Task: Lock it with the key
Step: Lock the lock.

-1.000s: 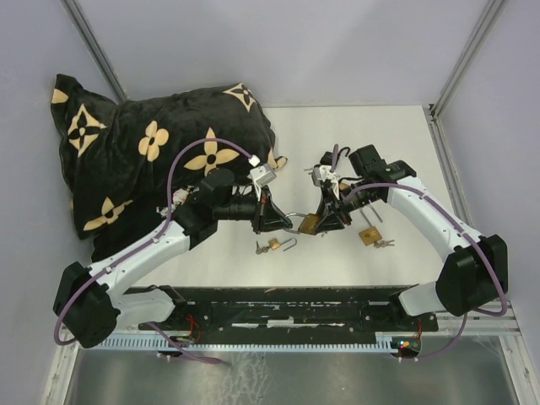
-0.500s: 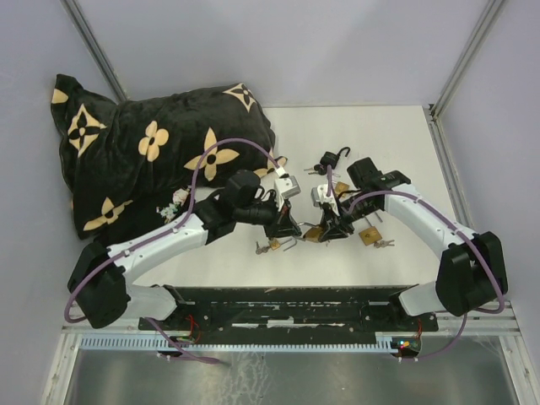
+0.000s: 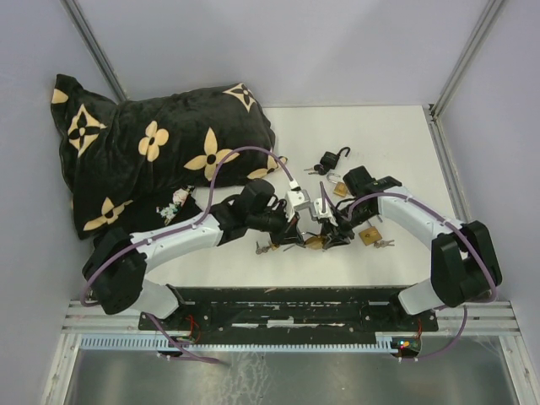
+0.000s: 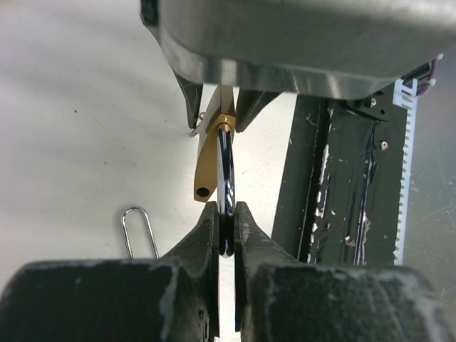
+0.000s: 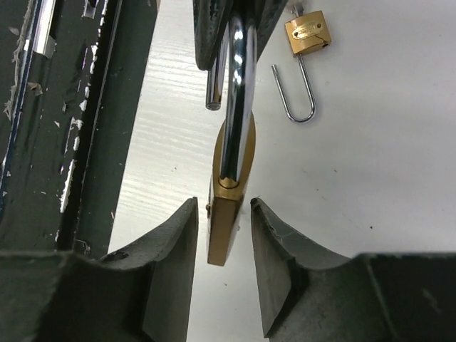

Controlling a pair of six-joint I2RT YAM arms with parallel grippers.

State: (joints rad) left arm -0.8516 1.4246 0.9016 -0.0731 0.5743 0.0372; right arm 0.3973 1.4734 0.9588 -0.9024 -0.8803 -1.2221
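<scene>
A robotics lab test cell, not a home or a shop. A white table (image 3: 396,143) is boxed in by plain grey walls (image 3: 295,51) held in bare aluminium posts (image 3: 93,46). Two white and black robot arms (image 3: 177,240) are bolted to a scuffed black base plate (image 3: 287,308) at the near edge, with a slotted cable rail (image 3: 253,342) in front of it and purple cables (image 3: 245,150) looping loose. A flowered pillow (image 3: 143,143) and several padlocks (image 3: 369,235) lie about like test props
</scene>
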